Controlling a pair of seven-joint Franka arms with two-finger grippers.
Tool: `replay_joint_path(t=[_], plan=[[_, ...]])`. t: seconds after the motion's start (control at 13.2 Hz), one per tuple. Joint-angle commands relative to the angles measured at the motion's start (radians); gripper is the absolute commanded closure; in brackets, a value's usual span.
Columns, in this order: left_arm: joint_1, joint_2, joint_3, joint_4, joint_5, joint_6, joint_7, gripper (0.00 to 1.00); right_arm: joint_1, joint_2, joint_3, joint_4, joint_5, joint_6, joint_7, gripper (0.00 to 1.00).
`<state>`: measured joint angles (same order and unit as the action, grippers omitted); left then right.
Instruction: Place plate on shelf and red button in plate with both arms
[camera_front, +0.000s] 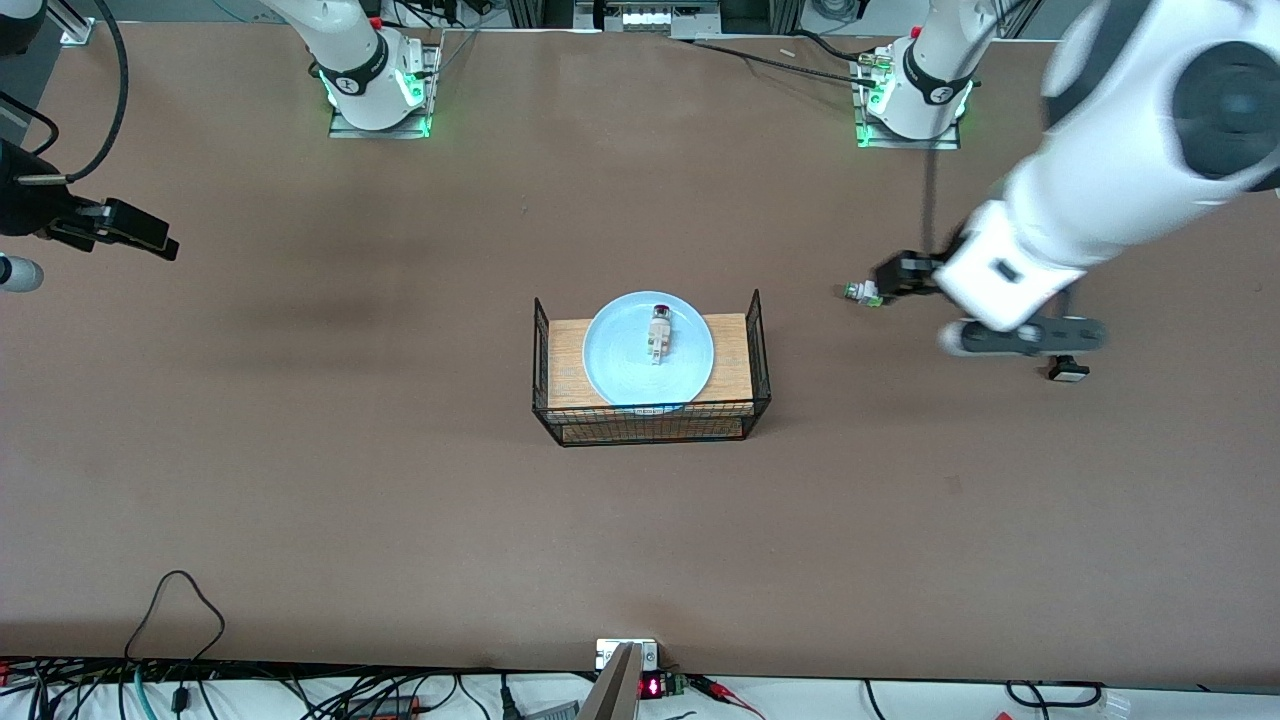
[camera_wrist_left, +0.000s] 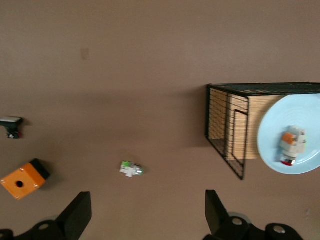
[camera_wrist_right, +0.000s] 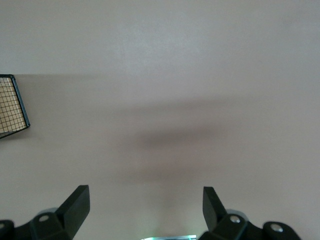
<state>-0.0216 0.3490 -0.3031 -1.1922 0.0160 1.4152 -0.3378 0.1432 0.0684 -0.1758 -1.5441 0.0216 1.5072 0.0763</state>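
The pale blue plate (camera_front: 620, 370) rests on a wooden board inside a black wire basket (camera_front: 650, 428) at mid-table. On the plate lies the red button (camera_front: 659, 331), a small white switch with a dark red cap. The left wrist view also shows the plate (camera_wrist_left: 280, 117) and the red button (camera_wrist_left: 292, 145). My left gripper (camera_front: 893, 275) (camera_wrist_left: 147, 202) hangs open and holds nothing, over the table toward the left arm's end, by a green-capped switch. My right gripper (camera_front: 140, 232) (camera_wrist_right: 145, 197) is open and holds nothing, over bare table at the right arm's end.
A white green-capped switch (camera_front: 862, 292) (camera_wrist_left: 131, 169) lies on the table under the left gripper. A black white-faced button (camera_front: 1067, 370) (camera_wrist_left: 11, 125) sits nearer the front camera. An orange block (camera_wrist_left: 22, 180) lies close by. The basket's corner (camera_wrist_right: 12, 105) shows in the right wrist view.
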Motion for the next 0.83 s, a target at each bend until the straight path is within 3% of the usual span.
replay_joint_path(t=[0.0, 0.23, 0.38, 0.53, 0.76], plan=[[-0.009, -0.148, 0.123, -0.192, 0.012, 0.068, 0.165, 0.00, -0.005, 0.007, 0.007, 0.021, -0.009, -0.024, 0.005, 0.00], [-0.032, -0.318, 0.251, -0.467, 0.012, 0.249, 0.326, 0.00, -0.010, 0.010, 0.007, 0.021, -0.006, -0.016, 0.007, 0.00], [-0.050, -0.386, 0.291, -0.584, 0.013, 0.332, 0.345, 0.00, -0.013, 0.031, 0.005, 0.022, -0.006, -0.024, 0.003, 0.00], [-0.075, -0.401, 0.332, -0.595, 0.015, 0.334, 0.348, 0.00, -0.017, 0.025, -0.001, 0.022, -0.005, -0.031, 0.003, 0.00], [-0.075, -0.381, 0.328, -0.570, 0.022, 0.300, 0.350, 0.00, -0.028, 0.033, -0.016, 0.041, -0.008, -0.047, 0.003, 0.00]])
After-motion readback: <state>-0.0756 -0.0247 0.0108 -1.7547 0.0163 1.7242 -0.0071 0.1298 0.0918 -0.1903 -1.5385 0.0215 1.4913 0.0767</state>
